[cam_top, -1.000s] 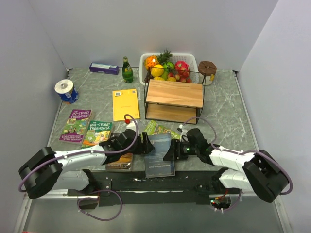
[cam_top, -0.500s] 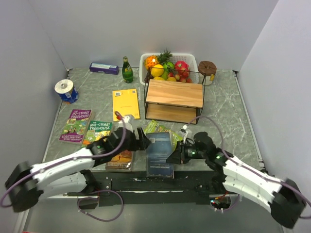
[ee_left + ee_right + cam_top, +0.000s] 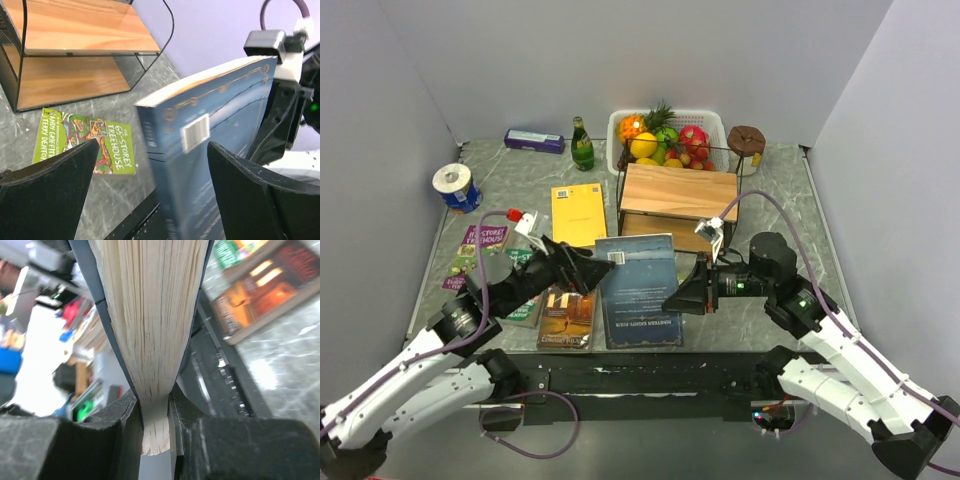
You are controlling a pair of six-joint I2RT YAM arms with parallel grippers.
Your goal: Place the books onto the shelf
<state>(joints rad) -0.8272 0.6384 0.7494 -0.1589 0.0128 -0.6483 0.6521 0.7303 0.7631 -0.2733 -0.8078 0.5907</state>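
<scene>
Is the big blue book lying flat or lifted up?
Lifted up. The right end effector pinches the blue book by its page edge, holding it tilted above the table.

Right in the lane, a dark blue paperback (image 3: 640,292) stands tilted up in the right gripper (image 3: 682,297), just in front of the light wooden, black-framed shelf (image 3: 678,192) and its lower tier. A bright green cartoon book (image 3: 85,145) lies flat before that tier. A white plastic fruit basket (image 3: 716,122) crowds the shelf's back. Open room: the grey marbled tabletop (image 3: 780,235) to the shelf's right, and above the top board.
</scene>
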